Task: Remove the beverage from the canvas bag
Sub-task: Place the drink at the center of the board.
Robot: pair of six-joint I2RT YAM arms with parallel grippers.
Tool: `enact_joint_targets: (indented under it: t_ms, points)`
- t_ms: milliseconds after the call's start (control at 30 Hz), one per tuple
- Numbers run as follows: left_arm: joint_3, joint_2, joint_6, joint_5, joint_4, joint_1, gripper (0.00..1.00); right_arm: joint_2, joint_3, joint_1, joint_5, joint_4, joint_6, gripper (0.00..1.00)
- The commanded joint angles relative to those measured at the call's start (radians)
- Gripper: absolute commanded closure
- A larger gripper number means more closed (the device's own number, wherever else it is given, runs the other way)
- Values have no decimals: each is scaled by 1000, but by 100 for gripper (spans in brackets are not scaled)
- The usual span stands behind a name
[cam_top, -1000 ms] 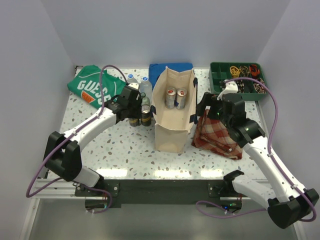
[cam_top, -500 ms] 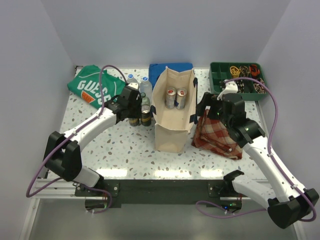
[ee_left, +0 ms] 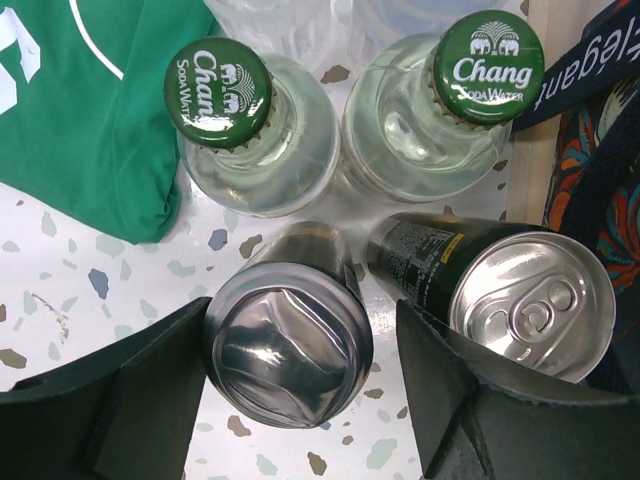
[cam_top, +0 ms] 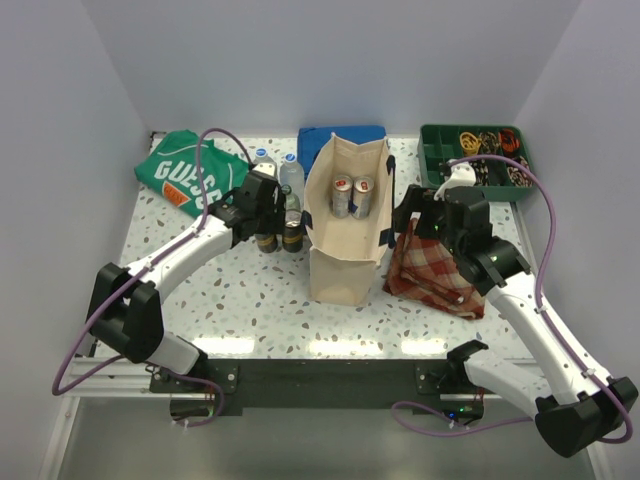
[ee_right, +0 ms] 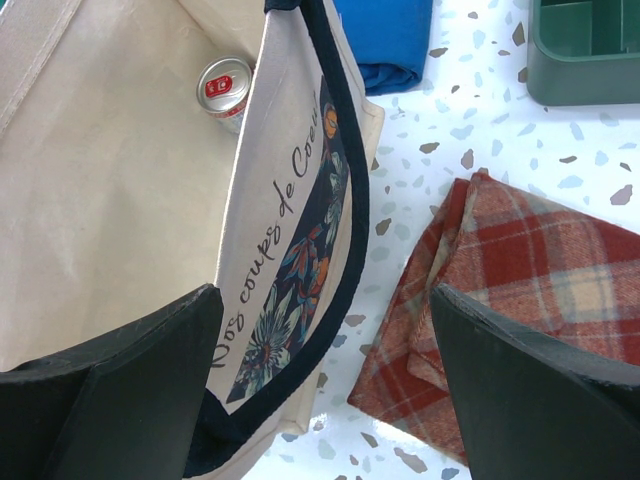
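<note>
The cream canvas bag (cam_top: 345, 215) stands upright mid-table with two red-topped beverage cans (cam_top: 351, 192) inside; one can (ee_right: 225, 85) shows in the right wrist view. My right gripper (ee_right: 325, 390) is open and straddles the bag's right wall and navy handle (ee_right: 345, 230) without pinching them. My left gripper (ee_left: 300, 390) is open around a dark can (ee_left: 288, 340) standing bottom-up on the table left of the bag. The left finger (ee_left: 150, 390) is against the can, and a gap separates the can from the right finger (ee_left: 450, 390).
A second dark can (ee_left: 530, 300) and two green-capped soda water bottles (ee_left: 222, 92) crowd the left gripper. A green shirt (cam_top: 185, 175) lies back left, a blue cloth (cam_top: 340, 135) behind the bag, a red plaid cloth (cam_top: 435, 265) under the right arm, a green tray (cam_top: 475, 160) back right.
My left gripper's jaws have widened off the dark can, which stays standing on the table. The right gripper and both arms have not visibly moved.
</note>
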Motion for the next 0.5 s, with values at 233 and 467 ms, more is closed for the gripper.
enact_joint_targets:
  t_ms: [233, 467]
  points:
    - [12, -38, -9, -24, 47, 7, 17, 0, -1, -3, 3, 9, -1, 11]
    - [27, -76, -5, -38, 33, 6, 16, 6, -1, -1, -5, 12, 2, 11]
